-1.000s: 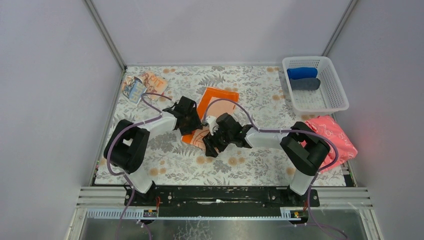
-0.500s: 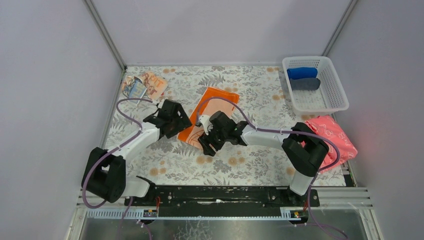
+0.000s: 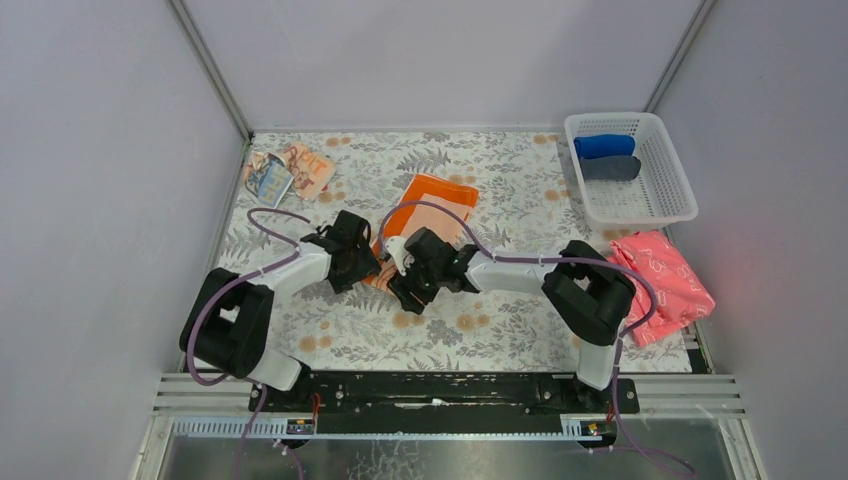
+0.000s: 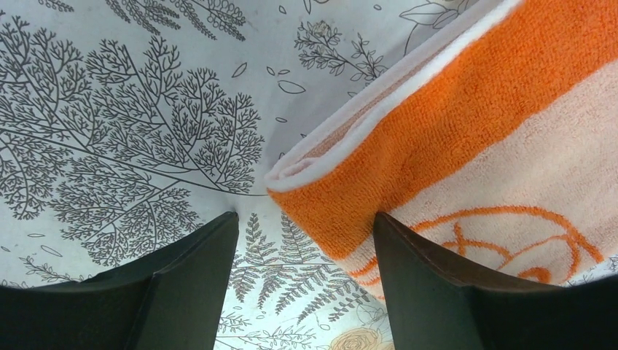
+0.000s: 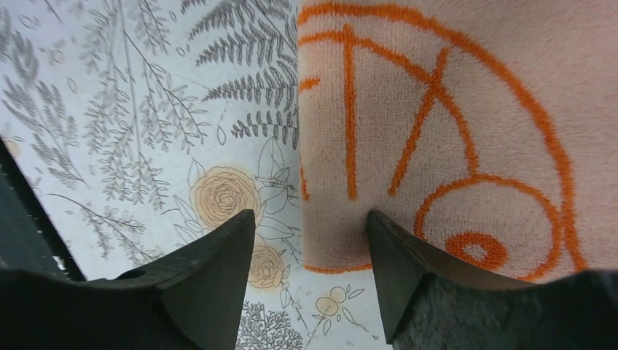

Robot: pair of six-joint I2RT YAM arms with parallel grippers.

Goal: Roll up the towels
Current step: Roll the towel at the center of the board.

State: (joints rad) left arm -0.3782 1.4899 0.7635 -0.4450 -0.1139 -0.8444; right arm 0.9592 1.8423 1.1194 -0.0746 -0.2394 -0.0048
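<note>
The orange-bordered towel (image 3: 432, 203) lies flat in the middle of the table, folded double. My left gripper (image 3: 362, 268) is open at its near left corner. In the left wrist view the towel's orange corner (image 4: 408, 160) lies between the open fingers, with the right finger (image 4: 437, 292) over the cream part. My right gripper (image 3: 402, 290) is open at the near edge. In the right wrist view its right finger (image 5: 437, 292) rests on the cream centre with orange line drawing (image 5: 437, 109). The pale peach printed towel (image 3: 290, 170) lies crumpled at the far left.
A white basket (image 3: 655, 205) at the far right holds a blue roll (image 3: 604, 146) and a dark grey roll (image 3: 610, 168). A pink patterned cloth (image 3: 665, 275) lies at the right edge. The floral tablecloth (image 3: 500, 310) covers the table. Walls enclose three sides.
My left arm swung out to the left and came back to the towel's near left corner. My right gripper moved slightly left along the near edge. The towel now lies flatter.
</note>
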